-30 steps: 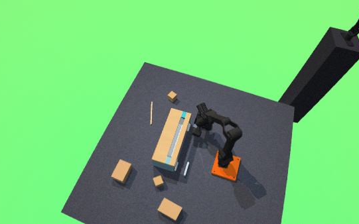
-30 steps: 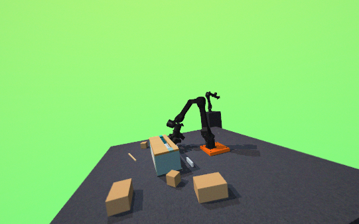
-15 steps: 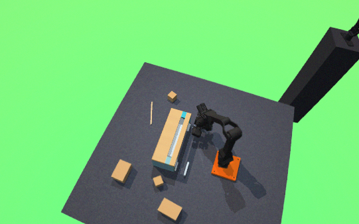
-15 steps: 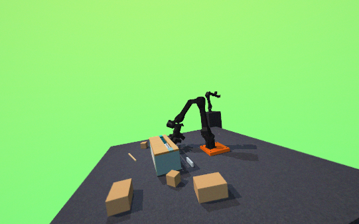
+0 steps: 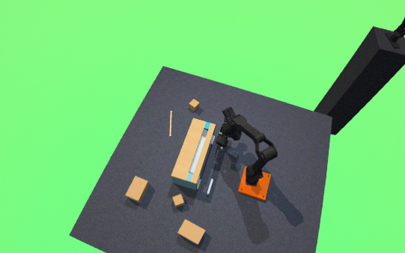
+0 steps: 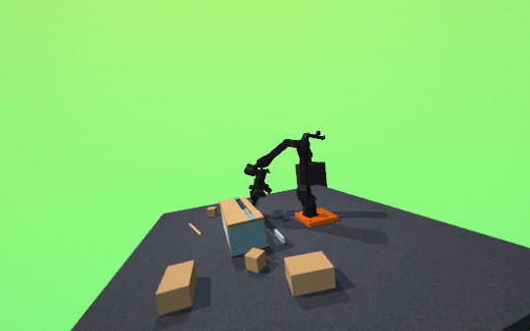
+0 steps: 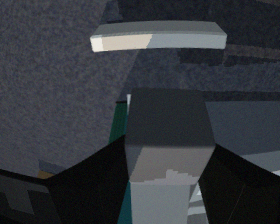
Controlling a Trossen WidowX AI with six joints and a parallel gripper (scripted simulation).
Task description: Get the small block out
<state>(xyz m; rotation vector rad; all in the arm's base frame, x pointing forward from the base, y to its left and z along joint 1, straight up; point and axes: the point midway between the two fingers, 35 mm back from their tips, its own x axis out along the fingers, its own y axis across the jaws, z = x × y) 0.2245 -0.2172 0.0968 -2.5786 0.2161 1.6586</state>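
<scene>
My gripper (image 5: 221, 141) (image 6: 255, 202) (image 7: 163, 143) is shut on the small block (image 7: 168, 117), which looks grey in shadow and has a paler lower face. Both fingers press its sides in the wrist view. The box (image 5: 187, 146) (image 6: 246, 240) has a wooden top with a slot and teal ends. The gripper is at its clear-fronted side, near its far end in the top view. A pale grey strip (image 7: 158, 202) runs below the block in the wrist view. The top and exterior views do not show the block, and its exact height is unclear.
A pale bar (image 7: 158, 41) lies beyond the block. A white bar (image 5: 209, 187) (image 6: 279, 236) lies beside the box. Wooden blocks (image 5: 138, 189) (image 5: 191, 231) (image 5: 178, 200) (image 5: 194, 105) stand around it. A thin stick (image 5: 171, 123) (image 6: 194, 229) lies behind it.
</scene>
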